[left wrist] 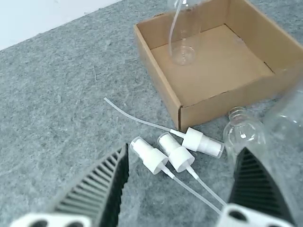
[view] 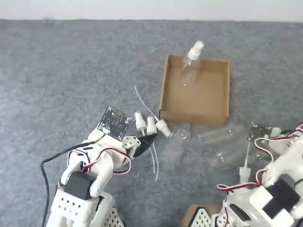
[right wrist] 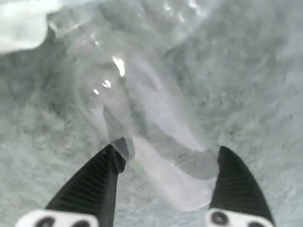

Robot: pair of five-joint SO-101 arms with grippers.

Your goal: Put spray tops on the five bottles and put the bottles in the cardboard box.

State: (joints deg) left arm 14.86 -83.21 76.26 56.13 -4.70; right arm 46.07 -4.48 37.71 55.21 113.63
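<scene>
The box [view: 194,117] [left wrist: 222,101] sits on the grey surface [view: 71,71]. A capped bottle [view: 191,66] [left wrist: 182,53] stands inside it, against the far wall near the far-left corner.

Just off the box's near-left corner lie three spray tops [view: 151,125] [left wrist: 177,153], side by side and close together. Their thin tubes trail across the surface, one out to the far left and the others away from the box.

Beside these, just in front of the box's near wall, lies an open bottle [view: 179,137] [left wrist: 241,135] with no top. More clear bottles [view: 220,137] lie along the same near side, toward the box's right corner.

A fourth spray top [view: 244,174] lies farther out from that corner, close to the right arm.

The left gripper [view: 139,142] [left wrist: 184,153] hangs over the three spray tops near the box's near-left corner. Its jaws are spread wide and it holds nothing.

The right gripper [right wrist: 170,150] is low over one clear bottle [right wrist: 156,142] in front of the box. Its jaws are wide apart with the bottle lying between them. I cannot tell whether either finger touches it.
</scene>
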